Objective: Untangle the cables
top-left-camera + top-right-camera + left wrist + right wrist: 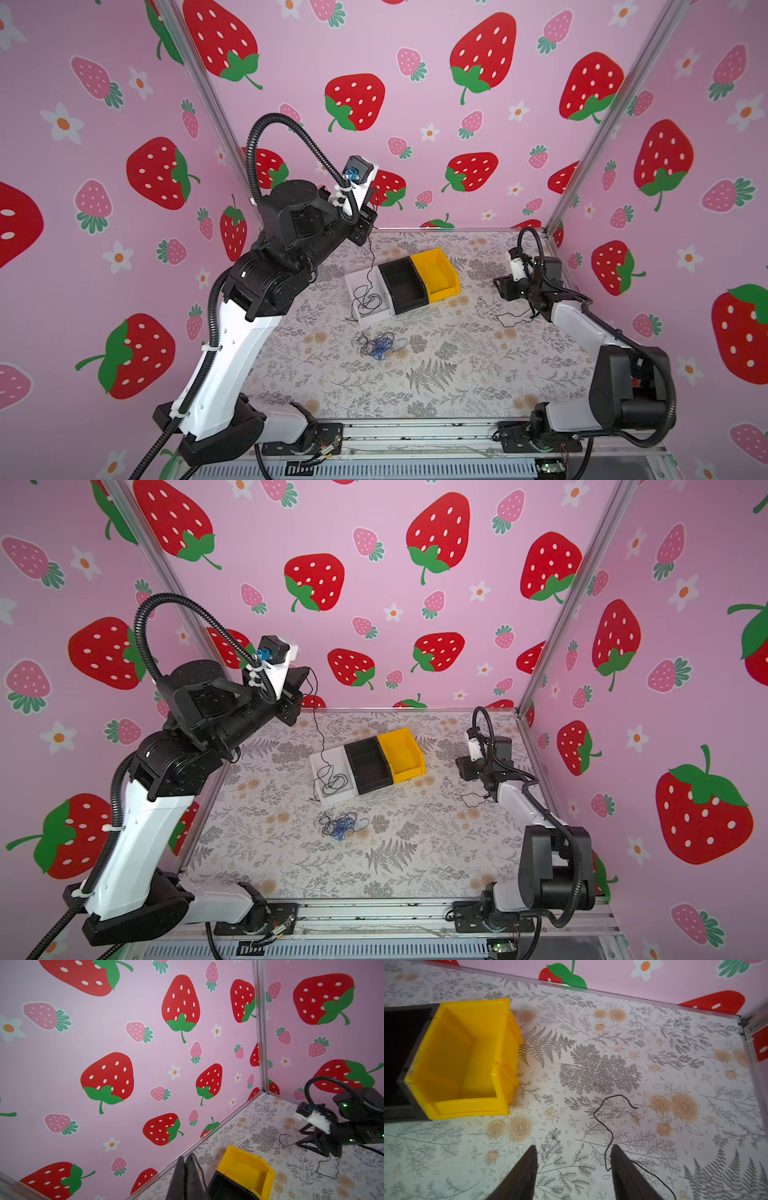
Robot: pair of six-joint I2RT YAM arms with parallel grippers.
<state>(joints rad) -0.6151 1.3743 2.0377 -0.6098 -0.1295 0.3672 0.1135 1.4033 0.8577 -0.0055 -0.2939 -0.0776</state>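
One black cable (pixel 369 257) is being clamped by the left gripper (pixel 188 1167) and is trailing into one white bin (pixel 351 277). A second cable (pixel 604 1124) is lying under the right gripper (pixel 574 1149), whose jaws are being held apart. One tangle (pixel 380 345) is resting on the table (pixel 457 374).

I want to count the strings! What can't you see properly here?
- Tangle: strands too small to count in both top views.
- Black bin: inside too dark in a top view.
- Loose black cable: end cut off by right wrist view's edge.
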